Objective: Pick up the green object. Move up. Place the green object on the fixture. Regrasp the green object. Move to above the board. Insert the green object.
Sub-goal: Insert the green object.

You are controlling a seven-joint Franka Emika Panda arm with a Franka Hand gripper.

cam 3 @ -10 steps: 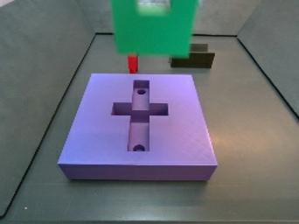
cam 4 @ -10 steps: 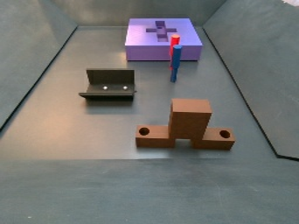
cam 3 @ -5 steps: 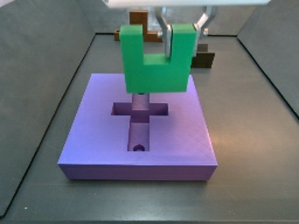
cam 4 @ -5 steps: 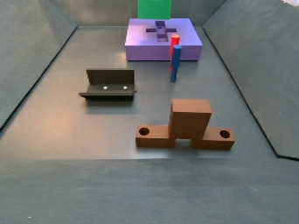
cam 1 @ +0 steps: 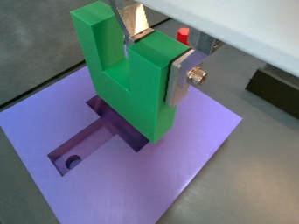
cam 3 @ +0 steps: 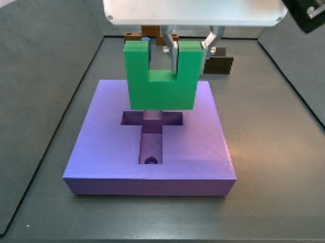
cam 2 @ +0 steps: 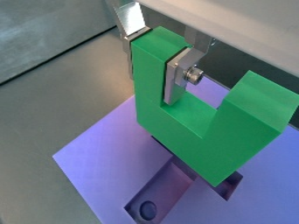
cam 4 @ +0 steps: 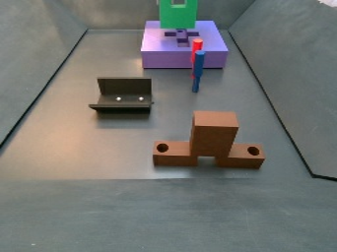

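Observation:
The green object (cam 3: 159, 76) is a bright green U-shaped piece, hanging prongs up over the middle of the purple board (cam 3: 191, 157). Its base is just above the cross-shaped recess (cam 3: 150, 121). My gripper (cam 3: 185, 46) is shut on one prong, with a silver finger plate on each side, as both wrist views show (cam 1: 152, 54) (cam 2: 155, 57). The green object (cam 4: 176, 14) also shows over the board (cam 4: 158, 56) at the far end in a side view. The dark fixture (cam 4: 122, 95) stands apart on the floor.
A slim red peg (cam 4: 196, 65) stands upright just beside the board's edge. A brown wooden upright block (cam 4: 211, 140) stands on the floor further off. Grey walls slope up round the floor.
The gripper has come down with the green object: it was high above the board, and now its base is close over the cross recess.

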